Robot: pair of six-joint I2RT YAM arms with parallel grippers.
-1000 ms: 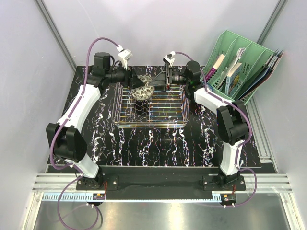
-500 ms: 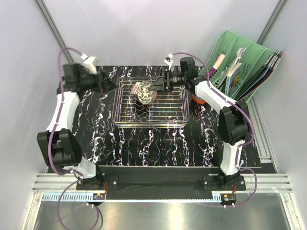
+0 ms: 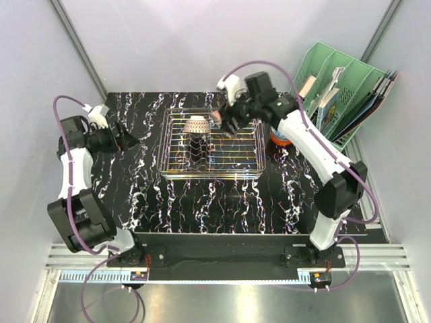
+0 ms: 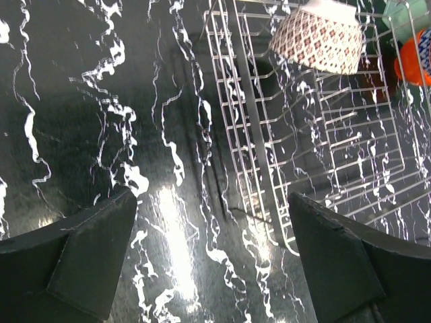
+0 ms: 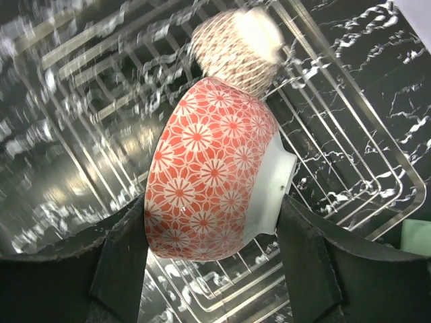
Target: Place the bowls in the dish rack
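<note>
The right gripper (image 5: pixel 212 212) is clenching the red bowl (image 5: pixel 215 155) with one finger at each side. The bowl is hanging tilted on its side, its white foot facing the right of the wrist view. Directly under it the rack (image 3: pixel 209 173) is lying open, its wires crossing below the bowl. The bowl is hovering over the rack's far right part and, as far as I can tell, not touching the wires.

Just ahead of the gripper, toward the rack's far left, an upturned bowl (image 3: pixel 196 124) is sitting in the rack, close to the held one. The set-down is therefore probably calling for a spot beside that bowl rather than on it.

The right arm is reaching out long and arching over the rack's far right corner, wrist bent down. An orange bowl (image 3: pixel 277 138) is waiting on the surface (image 3: pixel 202 202) just right of the rack, under that arm.

The left gripper (image 3: pixel 128 140) is standing released, jaws wide and holding nothing. It is well left of the rack and pointing at it, so the right arm is plainly the nearer one.
</note>
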